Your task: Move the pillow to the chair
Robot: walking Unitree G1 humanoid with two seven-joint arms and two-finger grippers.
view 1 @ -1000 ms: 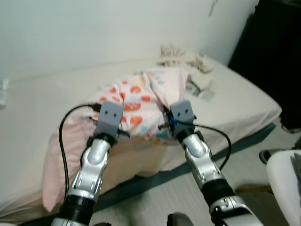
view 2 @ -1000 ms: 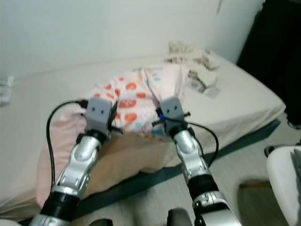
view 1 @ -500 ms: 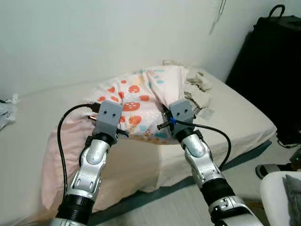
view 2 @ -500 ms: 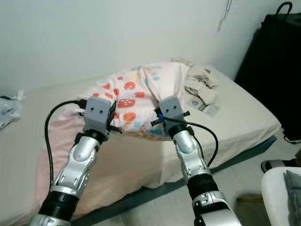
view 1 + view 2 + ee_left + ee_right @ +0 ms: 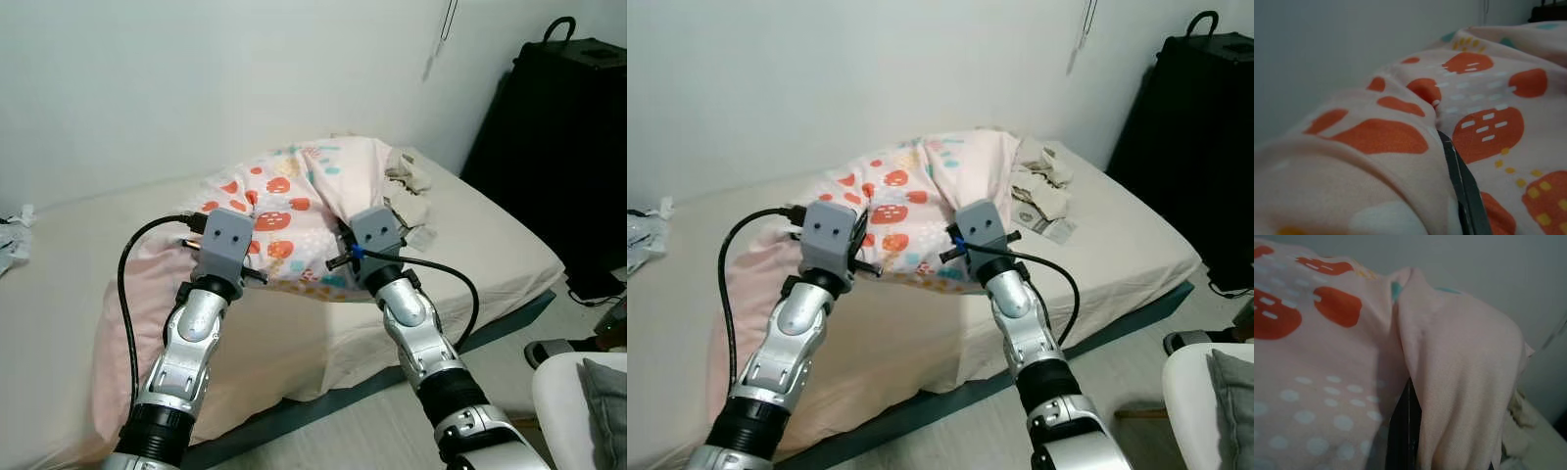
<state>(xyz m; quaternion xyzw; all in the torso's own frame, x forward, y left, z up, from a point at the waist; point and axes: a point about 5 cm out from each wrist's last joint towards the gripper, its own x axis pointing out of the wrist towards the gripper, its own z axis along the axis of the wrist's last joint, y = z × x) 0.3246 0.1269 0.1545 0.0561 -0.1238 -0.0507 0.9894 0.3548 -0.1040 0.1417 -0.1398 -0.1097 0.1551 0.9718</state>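
The pillow [image 5: 294,211] is pale pink with orange and teal prints, and it is held up over the bed's front part between both arms. My left gripper [image 5: 245,259] is shut on the pillow's left side; a black finger [image 5: 1462,186] presses into a fold of the cloth. My right gripper [image 5: 353,247] is shut on its right side, with a finger [image 5: 1402,431] buried under a pink fold. The white chair [image 5: 573,411] with a grey cushion [image 5: 607,387] stands at the lower right, on the floor beside the bed.
The bed [image 5: 480,235] has a cream sheet, and the pillow's plain pink end [image 5: 113,333] hangs over its front edge. Crumpled cloth [image 5: 407,186] lies behind the pillow. A black case [image 5: 568,147] stands at the right wall. A shoe [image 5: 549,351] lies on the floor near the chair.
The camera has risen and swung, so bed and chair sit lower and further left in the picture. Both grippers keep their hold on the pillow, which stays between them.
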